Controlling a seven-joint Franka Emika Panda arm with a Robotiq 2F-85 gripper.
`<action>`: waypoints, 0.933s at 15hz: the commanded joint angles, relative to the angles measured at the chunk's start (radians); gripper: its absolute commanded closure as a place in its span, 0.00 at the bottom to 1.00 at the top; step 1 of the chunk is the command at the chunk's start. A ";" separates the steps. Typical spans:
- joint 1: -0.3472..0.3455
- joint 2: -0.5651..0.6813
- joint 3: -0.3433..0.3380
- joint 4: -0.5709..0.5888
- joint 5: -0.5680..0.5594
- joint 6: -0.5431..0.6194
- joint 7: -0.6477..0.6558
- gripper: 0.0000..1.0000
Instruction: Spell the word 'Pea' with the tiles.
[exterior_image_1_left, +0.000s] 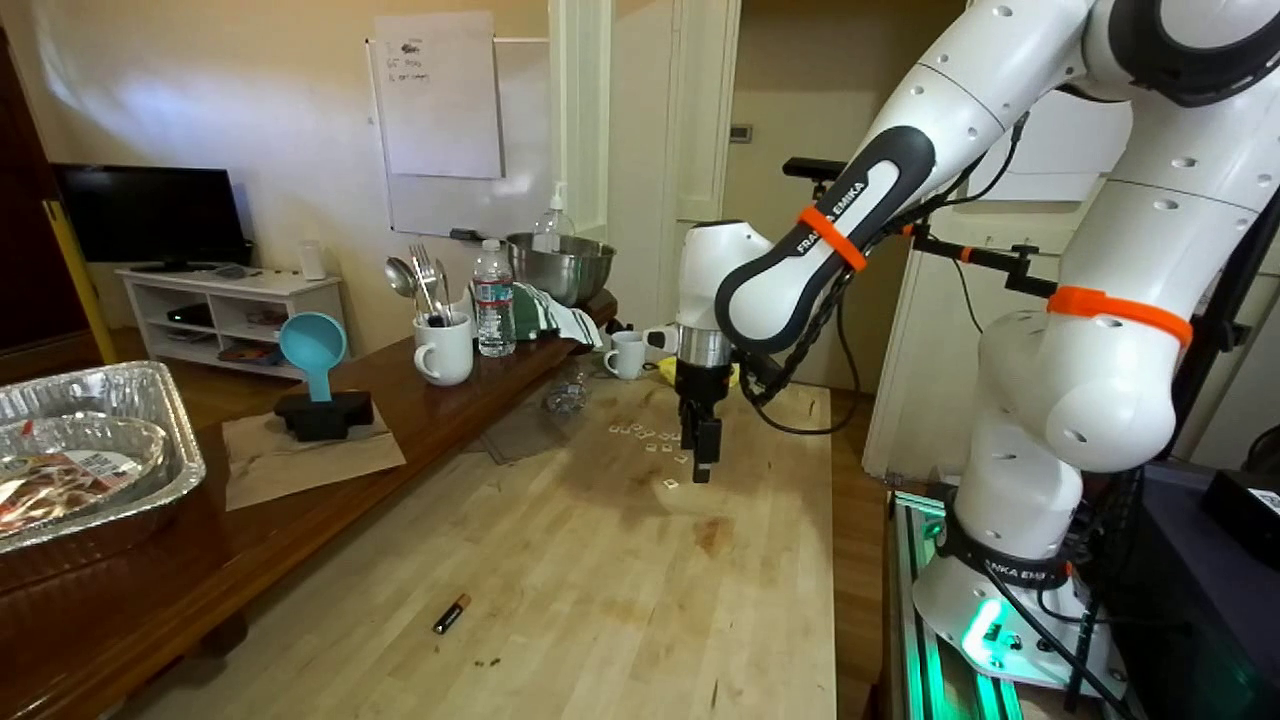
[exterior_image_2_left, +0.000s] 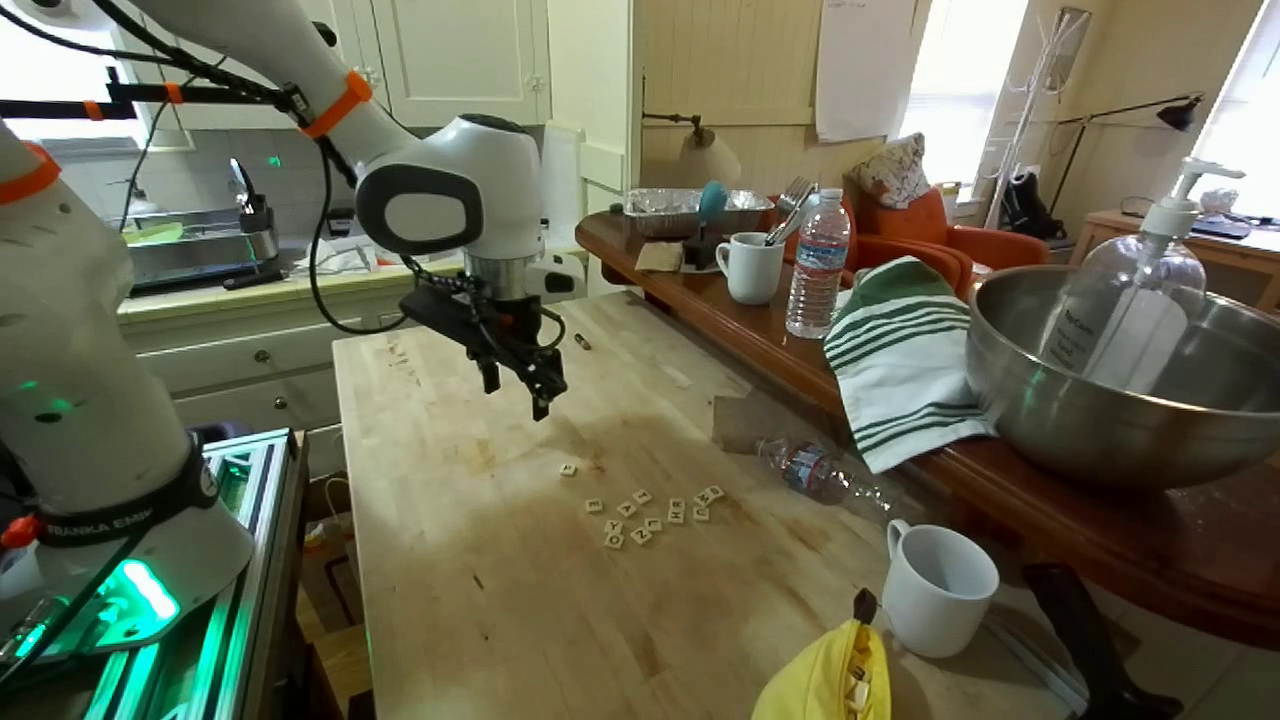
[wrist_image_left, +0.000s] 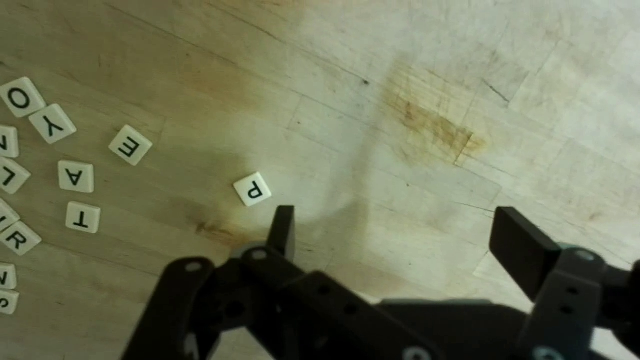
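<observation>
Take the P tile (wrist_image_left: 252, 189) as your landmark: it lies flat, letter up, on the wooden table (exterior_image_1_left: 600, 600), apart from the rest of the tiles (exterior_image_2_left: 654, 524). Your gripper (wrist_image_left: 397, 225) hangs over the table near the P tile, released, its 2 fingers (wrist_image_left: 285, 230) spread wide with bare wood showing between them. In the wrist view the P tile shows outside that gap, just past the tip of the nearer finger. Closest to the P tile is the E tile (wrist_image_left: 130, 145), apart from it; the A tile (wrist_image_left: 76, 176) and the T tile (wrist_image_left: 83, 217) come a little farther off on the same side. Farther out from the P tile you have the Y tile (wrist_image_left: 52, 123) and the O tile (wrist_image_left: 19, 97) close together, then the L tile (wrist_image_left: 11, 175) and the R tile (wrist_image_left: 19, 239), with several more cut by the edge of that view. Past those tiles from the P tile, in an exterior view, you can see a clear bottle (exterior_image_2_left: 822, 470) lying on its side, a white mug (exterior_image_2_left: 940, 600) standing upright and a yellow pouch (exterior_image_2_left: 815, 680), all well apart from it. The battery (exterior_image_1_left: 451, 613) also lies on the table, well apart from the P tile, on the opposite side of it from the pouch. On the raised counter (exterior_image_1_left: 260, 535), also well apart from the P tile, stands a steel bowl (exterior_image_2_left: 1080, 430).
</observation>
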 joint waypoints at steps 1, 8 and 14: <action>-0.011 -0.001 0.012 0.001 0.004 -0.002 -0.002 0.00; -0.039 0.093 0.019 0.006 -0.102 0.115 -0.042 0.00; -0.046 0.193 0.025 0.040 -0.051 0.180 -0.099 0.51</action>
